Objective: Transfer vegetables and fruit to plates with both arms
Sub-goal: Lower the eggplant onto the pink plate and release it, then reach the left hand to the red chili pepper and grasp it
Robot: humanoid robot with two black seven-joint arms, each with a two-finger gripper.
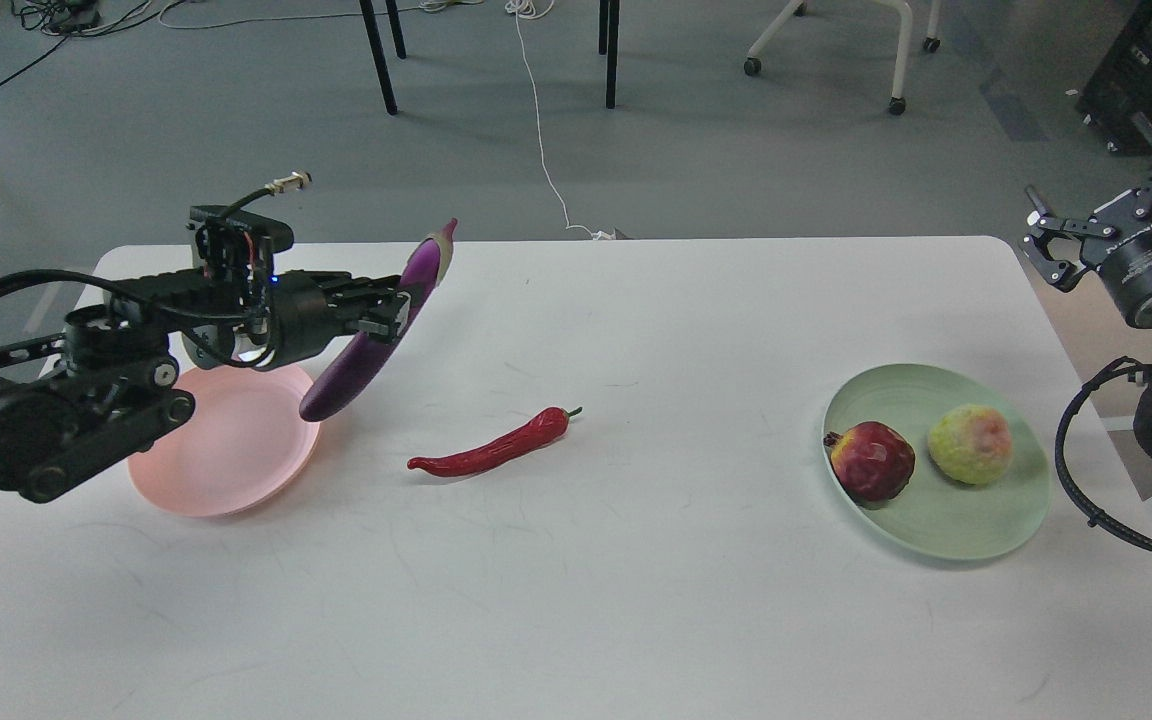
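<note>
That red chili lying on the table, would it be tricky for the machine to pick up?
Probably a little. The chili is thin, curved and lies flat on the table, so a pincer has little to close on. Its skin shines, so it may be slippery. It looks light, and a nudge would likely spin or slide it rather than roll it.

You are looking at a glossy, smooth purple eggplant point(373, 340) and a shiny, wrinkled red chili point(492, 448). The pink plate point(226, 470) and green plate point(976, 525) are showing a matt, plastic-like finish; the white table point(576, 600) is looking smooth and faintly scuffed.
</note>
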